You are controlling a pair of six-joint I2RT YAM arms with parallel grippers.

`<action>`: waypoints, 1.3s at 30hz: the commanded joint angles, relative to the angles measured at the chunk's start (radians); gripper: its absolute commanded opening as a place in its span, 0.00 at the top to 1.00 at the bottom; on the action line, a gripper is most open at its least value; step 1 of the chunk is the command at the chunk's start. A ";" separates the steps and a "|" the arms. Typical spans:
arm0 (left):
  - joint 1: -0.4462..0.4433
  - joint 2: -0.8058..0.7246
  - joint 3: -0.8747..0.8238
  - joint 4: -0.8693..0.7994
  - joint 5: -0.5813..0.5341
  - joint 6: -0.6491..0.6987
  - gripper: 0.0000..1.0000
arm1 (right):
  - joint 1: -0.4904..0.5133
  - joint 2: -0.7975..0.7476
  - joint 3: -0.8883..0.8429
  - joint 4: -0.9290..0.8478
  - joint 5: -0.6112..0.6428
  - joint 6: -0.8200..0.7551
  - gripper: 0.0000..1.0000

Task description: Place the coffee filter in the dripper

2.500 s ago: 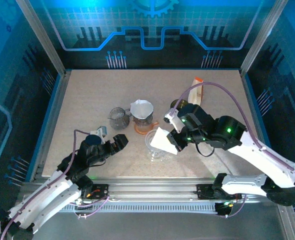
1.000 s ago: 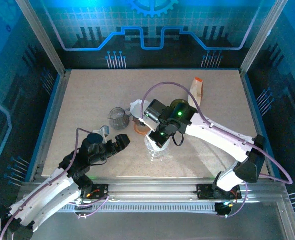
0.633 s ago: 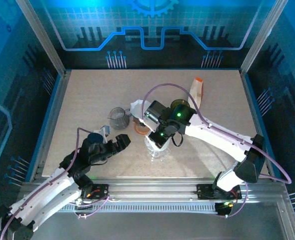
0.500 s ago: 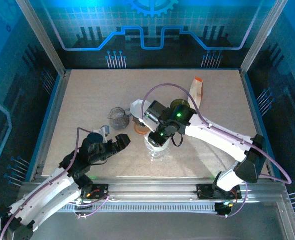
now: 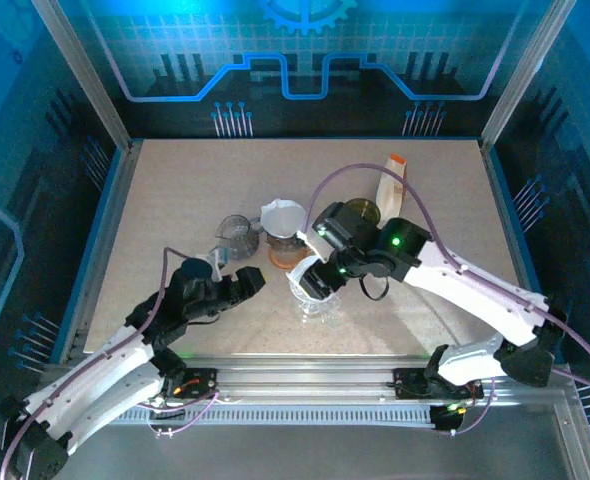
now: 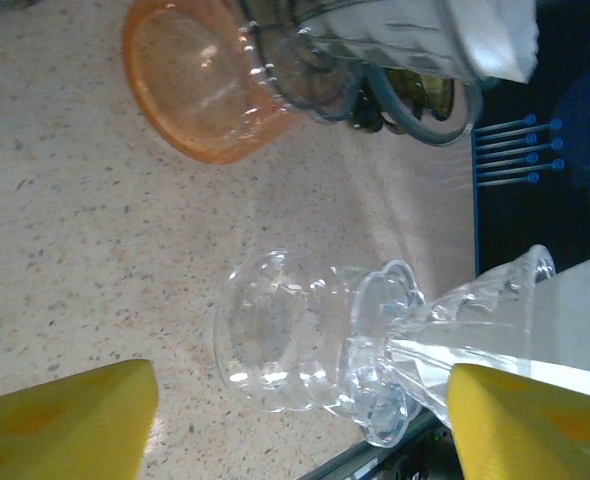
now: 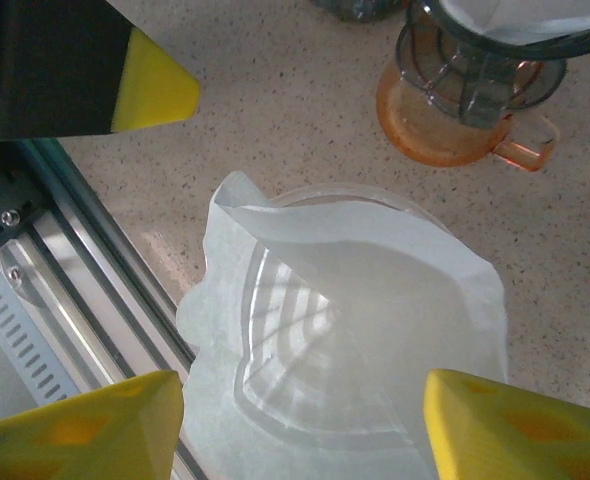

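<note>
White filter (image 7: 375, 300) inside clear upright dripper (image 6: 285, 340)

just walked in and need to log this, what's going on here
The white coffee filter sits loosely inside the clear glass dripper, one edge sticking up above the rim. The right pincer hangs open just above it, gripping nothing. The left pincer is open too, off to the left of the dripper, apparently ready to steady it.

Beaker (image 5: 237, 236), orange-based dripper (image 5: 286, 240), jar (image 5: 361, 213) behind the clear dripper (image 6: 305, 345); open table (image 5: 195, 180) beyond
</note>
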 commanded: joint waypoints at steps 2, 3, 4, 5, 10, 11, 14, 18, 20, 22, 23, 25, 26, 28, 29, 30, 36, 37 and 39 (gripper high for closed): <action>0.001 0.056 0.106 0.048 0.060 0.053 0.30 | -0.014 -0.073 -0.051 0.059 0.082 0.044 0.34; -0.003 0.067 0.126 0.047 0.058 0.060 0.31 | -0.019 -0.085 -0.061 0.062 0.101 0.047 0.33; -0.007 0.077 0.145 0.046 0.056 0.069 0.31 | -0.030 -0.094 -0.073 0.064 0.111 0.049 0.33; -0.012 0.086 0.161 0.044 0.053 0.077 0.32 | -0.043 -0.101 -0.083 0.066 0.114 0.050 0.34; -0.080 0.158 0.239 0.035 0.040 0.129 0.41 | -0.099 -0.108 -0.138 0.088 0.095 0.041 0.33; -0.095 0.175 0.250 0.029 0.035 0.139 0.42 | -0.100 -0.110 -0.144 0.091 0.093 0.041 0.33; -0.141 0.223 0.279 0.010 0.018 0.176 0.39 | -0.100 -0.112 -0.161 0.105 0.093 0.039 0.33; -0.203 0.277 0.337 -0.062 -0.036 0.246 0.28 | -0.101 -0.118 -0.170 0.109 0.108 0.037 0.32; -0.222 0.291 0.353 -0.089 -0.055 0.265 0.28 | -0.100 -0.122 -0.171 0.108 0.107 0.036 0.32; -0.234 0.304 0.361 -0.105 -0.062 0.275 0.29 | -0.102 -0.125 -0.175 0.108 0.110 0.037 0.32; -0.236 0.308 0.364 -0.111 -0.062 0.277 0.29 | -0.102 -0.126 -0.176 0.109 0.113 0.036 0.32; -0.240 0.316 0.369 -0.130 -0.066 0.279 0.32 | -0.102 -0.128 -0.181 0.109 0.115 0.038 0.32; -0.243 0.316 0.370 -0.137 -0.068 0.280 0.34 | -0.103 -0.126 -0.182 0.109 0.115 0.038 0.32; -0.244 0.316 0.370 -0.151 -0.071 0.280 0.38 | -0.106 -0.126 -0.185 0.107 0.118 0.039 0.32; -0.244 0.315 0.370 -0.157 -0.070 0.283 0.40 | -0.107 -0.127 -0.185 0.107 0.122 0.039 0.32; -0.244 0.313 0.370 -0.161 -0.067 0.285 0.42 | -0.109 -0.128 -0.187 0.107 0.123 0.039 0.32; -0.244 0.309 0.369 -0.191 -0.071 0.287 0.46 | -0.125 -0.123 -0.196 0.116 0.109 0.039 0.32; -0.245 0.308 0.368 -0.193 -0.073 0.285 0.46 | -0.127 -0.119 -0.195 0.116 0.106 0.038 0.33; -0.244 0.306 0.367 -0.188 -0.070 0.283 0.46 | -0.128 -0.106 -0.196 0.119 0.098 0.034 0.36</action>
